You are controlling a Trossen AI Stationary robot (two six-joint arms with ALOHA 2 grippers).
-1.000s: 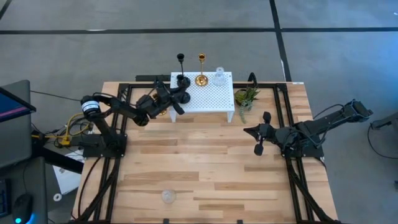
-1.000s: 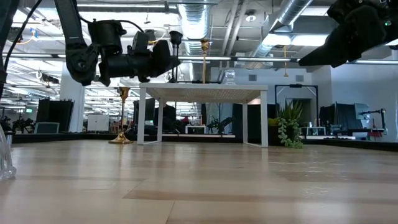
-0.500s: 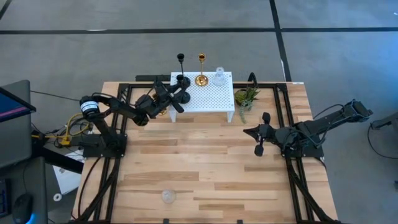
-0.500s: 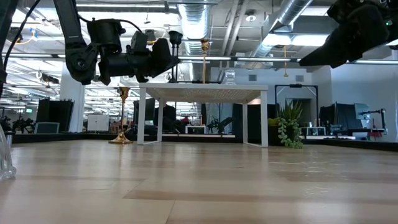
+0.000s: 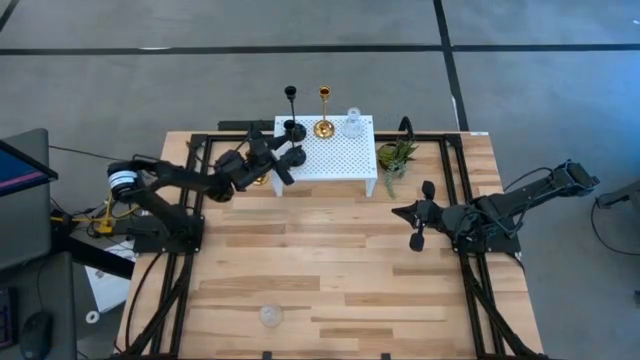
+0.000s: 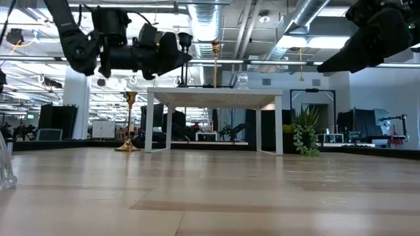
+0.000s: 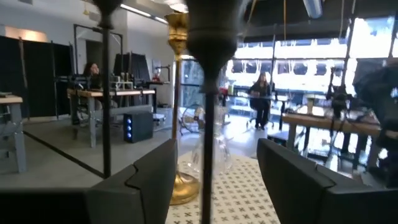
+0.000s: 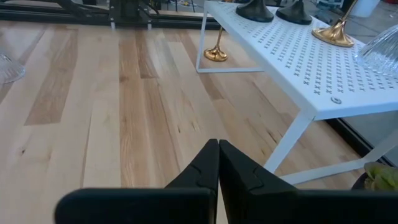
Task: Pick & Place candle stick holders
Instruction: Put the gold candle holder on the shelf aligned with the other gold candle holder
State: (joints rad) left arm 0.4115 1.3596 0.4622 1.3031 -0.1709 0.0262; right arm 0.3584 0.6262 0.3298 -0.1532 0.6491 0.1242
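A clear holder [image 5: 270, 316] stands alone near the desk's [image 5: 330, 270] front edge, with open wood all around it; in the low view it is cut off at the frame edge. The right gripper [image 5: 417, 226] waits mid-desk on the right, jaws clenched together. The left gripper [image 5: 284, 160] hovers at the stand's [image 5: 340, 158] left end with jaws released, and a black holder's [image 7: 210, 99] upright stem rises between them; whether the jaws touch it cannot be told. On the stand, two black holders [image 5: 292, 112], a gold holder [image 5: 324, 112] and a second clear holder [image 5: 352, 124] stand upright, long axes vertical. Another gold holder [image 8: 217, 48] stands upright on the desk beside the stand's left leg, largely hidden by the left arm from above. A plant [image 5: 394, 160] sits just right of the stand.
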